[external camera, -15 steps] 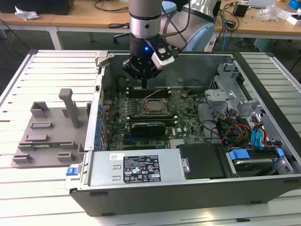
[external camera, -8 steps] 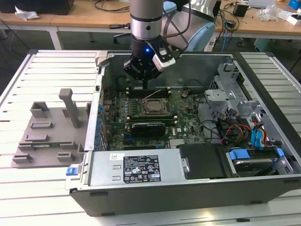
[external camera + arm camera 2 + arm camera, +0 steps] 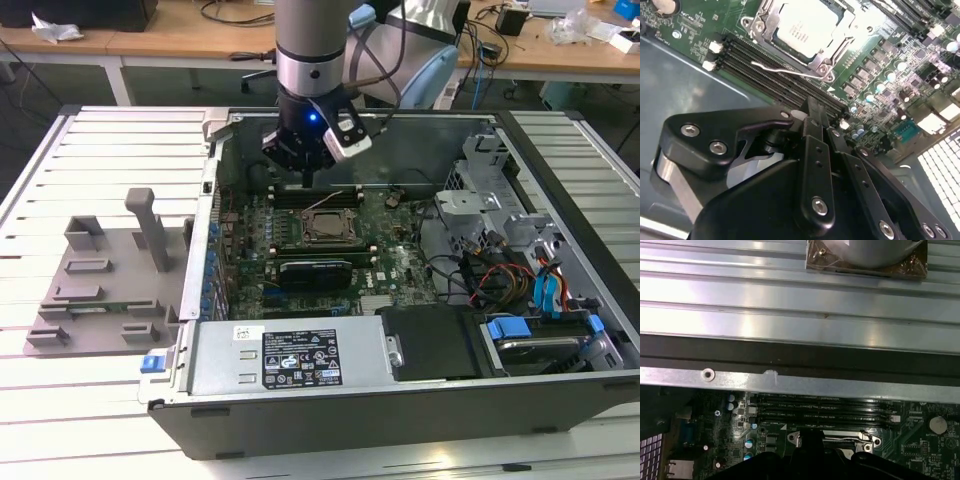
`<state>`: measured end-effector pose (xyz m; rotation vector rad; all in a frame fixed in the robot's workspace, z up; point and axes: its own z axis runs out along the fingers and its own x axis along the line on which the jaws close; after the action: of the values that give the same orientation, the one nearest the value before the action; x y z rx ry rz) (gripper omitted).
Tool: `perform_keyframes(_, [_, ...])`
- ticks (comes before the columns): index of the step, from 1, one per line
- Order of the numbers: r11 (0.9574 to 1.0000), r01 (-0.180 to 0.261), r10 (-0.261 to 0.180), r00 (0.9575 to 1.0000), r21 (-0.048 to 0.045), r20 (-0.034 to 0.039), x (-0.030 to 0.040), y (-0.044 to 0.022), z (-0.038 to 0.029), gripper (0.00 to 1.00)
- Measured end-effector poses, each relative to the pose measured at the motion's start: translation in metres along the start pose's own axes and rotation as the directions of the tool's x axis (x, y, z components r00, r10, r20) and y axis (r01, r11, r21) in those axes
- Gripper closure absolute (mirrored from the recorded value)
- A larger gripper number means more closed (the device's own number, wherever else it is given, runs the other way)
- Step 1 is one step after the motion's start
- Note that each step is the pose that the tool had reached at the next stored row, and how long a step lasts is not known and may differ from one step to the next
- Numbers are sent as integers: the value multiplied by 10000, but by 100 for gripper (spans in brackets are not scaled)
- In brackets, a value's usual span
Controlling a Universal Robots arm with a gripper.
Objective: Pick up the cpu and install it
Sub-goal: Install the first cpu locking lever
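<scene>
The cpu (image 3: 325, 226) is a flat silvery square lying in the motherboard socket inside the open computer case. In the second wrist view the cpu (image 3: 804, 26) sits within the socket's metal frame (image 3: 826, 59), and a thin wire lever (image 3: 785, 70) lies along one side. My gripper (image 3: 305, 178) hangs just behind the socket, over the black memory slots (image 3: 318, 196). Its black fingers (image 3: 815, 145) come together at the tips, so the gripper (image 3: 815, 107) is shut with nothing in it, a short way from the cpu. The socket frame's edge (image 3: 832, 436) shows in the first wrist view.
A grey plastic tray (image 3: 100, 290) lies on the slatted table at the exterior view's left. The case wall (image 3: 212, 190) borders the board there. Drive bays and cables (image 3: 510, 270) fill the exterior view's right. A metal part on a brownish base (image 3: 865, 260) rests on the slats.
</scene>
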<state>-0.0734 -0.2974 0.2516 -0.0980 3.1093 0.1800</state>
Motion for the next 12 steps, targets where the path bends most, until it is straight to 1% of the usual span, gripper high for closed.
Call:
perform_keyframes(2, [10000, 0, 0, 10000, -24, 2, 2, -12, 42, 89])
perform_keyframes(5, [10000, -3, 3, 10000, -62, 5, 4, -23, 85, 89])
perform_keyframes(6, [10000, -2, 2, 10000, -74, 5, 5, -27, 112, 89])
perform_keyframes(8, [10000, -2, 2, 10000, -86, 6, 6, -30, 141, 89])
perform_keyframes(9, [10000, -1, 1, 10000, -86, 5, 7, -36, 179, 89])
perform_keyframes(10, [10000, 8, -8, 10000, -86, 5, 7, -37, 193, 89])
perform_keyframes(11, [10000, 22, -22, 10000, -71, 1, 7, -39, 206, 89])
perform_keyframes(12, [10000, 47, -47, 10000, 1, -6, 7, -39, 218, 89])
